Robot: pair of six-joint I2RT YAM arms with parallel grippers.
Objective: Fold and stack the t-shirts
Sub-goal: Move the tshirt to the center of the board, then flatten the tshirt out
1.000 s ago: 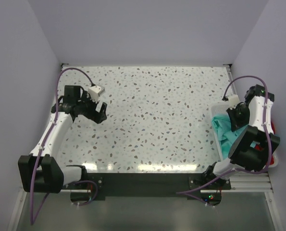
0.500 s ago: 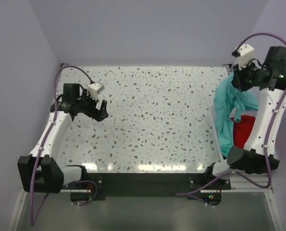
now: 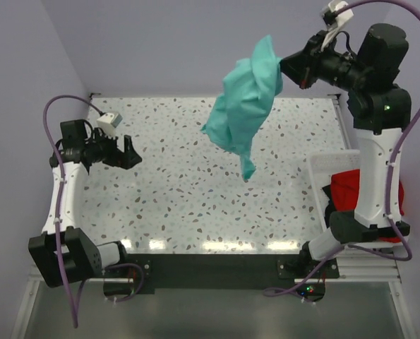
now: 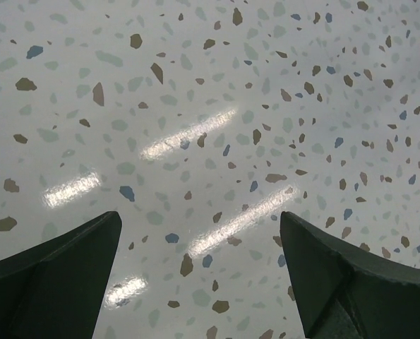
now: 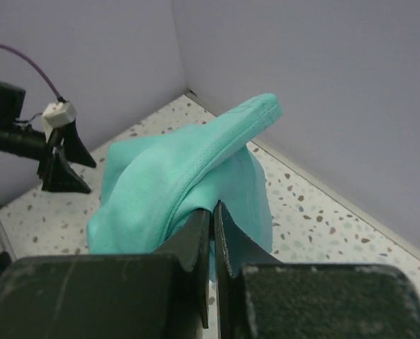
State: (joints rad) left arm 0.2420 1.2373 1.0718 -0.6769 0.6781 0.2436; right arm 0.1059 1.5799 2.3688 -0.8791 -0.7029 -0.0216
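Note:
My right gripper [image 3: 286,68] is raised high over the back of the table and is shut on the teal-green t-shirt [image 3: 243,107], which hangs bunched below it, clear of the tabletop. In the right wrist view the jaws [image 5: 214,210] pinch a fold of the teal shirt [image 5: 171,183]. The red t-shirt [image 3: 351,189] lies in the white basket [image 3: 319,169] at the right edge. My left gripper [image 3: 130,154] is open and empty, low over the left side of the table; the left wrist view shows its fingers [image 4: 61,272] wide apart over bare speckled tabletop.
The speckled tabletop [image 3: 195,183] is walled by lavender panels at the left, back and right. The white basket stands against the right wall next to the right arm's base. A black rail runs along the near edge.
My right gripper has lifted the teal shirt out of the basket and swung it up and left over the table. The red shirt is now uncovered. My left gripper has pulled back to the left.

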